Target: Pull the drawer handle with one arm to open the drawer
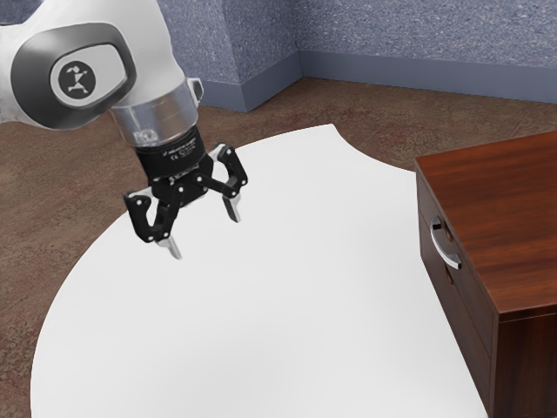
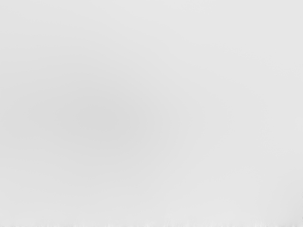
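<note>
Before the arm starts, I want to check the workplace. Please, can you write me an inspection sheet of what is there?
Surface: white table with a curved edge.
Job's things: dark wooden cabinet at the exterior view's right; its drawer looks shut; silver handle on the front, untouched.
Clutter: nothing seen.
Grippers: gripper hangs over the table, jaws open, holding nothing, well apart from the handle.
Cables: nothing seen.
Surroundings: brown floor, blue-grey wall with a baseboard.
</note>
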You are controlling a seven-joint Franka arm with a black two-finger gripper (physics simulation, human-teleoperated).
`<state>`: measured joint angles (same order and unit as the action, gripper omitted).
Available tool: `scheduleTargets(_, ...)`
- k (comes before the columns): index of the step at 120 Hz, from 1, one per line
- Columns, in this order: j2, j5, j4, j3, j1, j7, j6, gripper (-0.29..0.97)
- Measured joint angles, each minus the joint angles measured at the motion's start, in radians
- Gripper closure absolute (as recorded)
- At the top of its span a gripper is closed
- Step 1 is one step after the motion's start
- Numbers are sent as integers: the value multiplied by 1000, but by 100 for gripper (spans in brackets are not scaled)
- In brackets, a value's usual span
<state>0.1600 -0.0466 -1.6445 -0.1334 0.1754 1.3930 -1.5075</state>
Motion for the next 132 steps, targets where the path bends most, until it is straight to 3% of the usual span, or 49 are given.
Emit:
scheduleTargets(33,-16,-29,-88,0,26,9,-90,0)
scheduleTargets(47,-80,-38,-65,18,43,12,-128,0)
scheduleTargets(61,-104,-41,-56,-73,199,14,-179,0)
scheduleTargets(71,-123,-43,-55,-92,241,11,-221,0)
scheduleTargets(93,-256,-46,66,-28,192,-19,-319,0)
scheduleTargets(132,-286,-47,55,13,216,-102,-480,0)
